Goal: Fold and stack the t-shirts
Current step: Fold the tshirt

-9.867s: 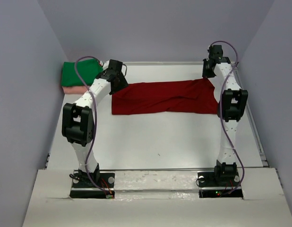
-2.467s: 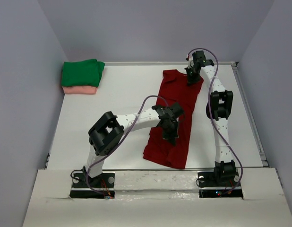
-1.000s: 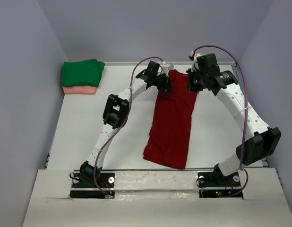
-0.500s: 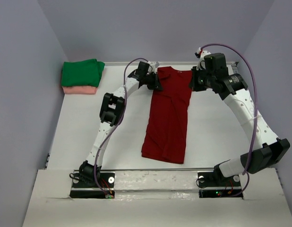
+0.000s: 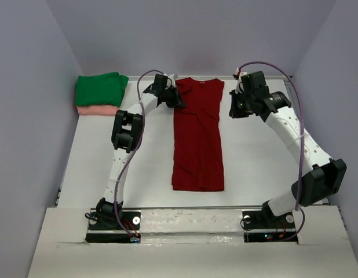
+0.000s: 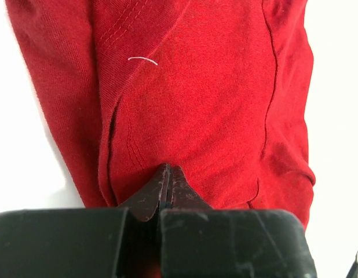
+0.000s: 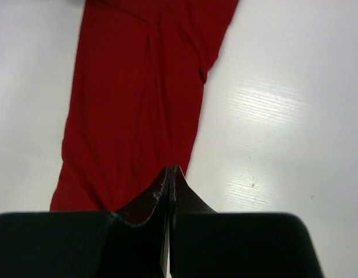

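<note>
Resting on the red t-shirt (image 5: pixel 196 139) at the tabletop's (image 5: pixel 260 162) far edge, my left jaws are shut and empty; my right jaws are closed, empty.

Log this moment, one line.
red t-shirt: flat strip | left gripper: shut, empty, on its left side | right gripper: shut, beside it

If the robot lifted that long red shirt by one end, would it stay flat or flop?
Probably flop: the red t-shirt shows soft creases and puckers. It looks thin and light, lying flat on the table. Pushed, it would likely bunch rather than slide.
</note>
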